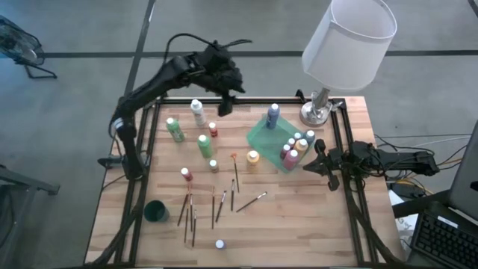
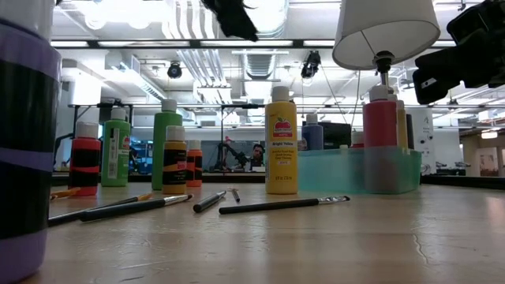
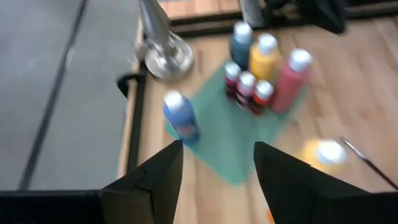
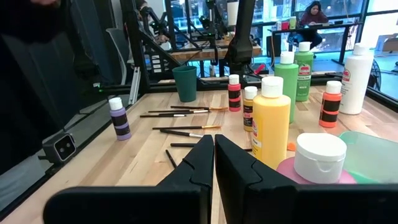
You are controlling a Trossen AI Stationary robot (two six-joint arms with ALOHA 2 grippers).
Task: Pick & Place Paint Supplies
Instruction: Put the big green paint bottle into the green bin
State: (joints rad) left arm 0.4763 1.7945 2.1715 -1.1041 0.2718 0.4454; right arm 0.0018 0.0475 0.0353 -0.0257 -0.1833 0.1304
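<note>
A translucent green tray (image 1: 267, 139) stands right of the table's middle. A blue bottle (image 3: 181, 117) stands alone at its far corner, and several more bottles (image 1: 296, 148) are clustered at its right end. A yellow bottle (image 1: 253, 158) stands just outside the tray. Green (image 1: 175, 129), white (image 1: 198, 112) and red (image 1: 186, 174) bottles stand on the left half. Thin brushes (image 1: 222, 202) lie flat near the front. My left gripper (image 3: 217, 167) hangs open high over the far edge, left of the tray, with nothing between its fingers. My right gripper (image 4: 214, 155) rests shut at the right edge.
A lamp with a white shade (image 1: 347, 45) stands on its metal foot (image 1: 317, 112) at the far right corner. A dark green cup (image 1: 156, 211) sits near the front left. A small purple bottle (image 1: 219, 243) stands at the front edge. A black frame (image 1: 149, 134) borders the table.
</note>
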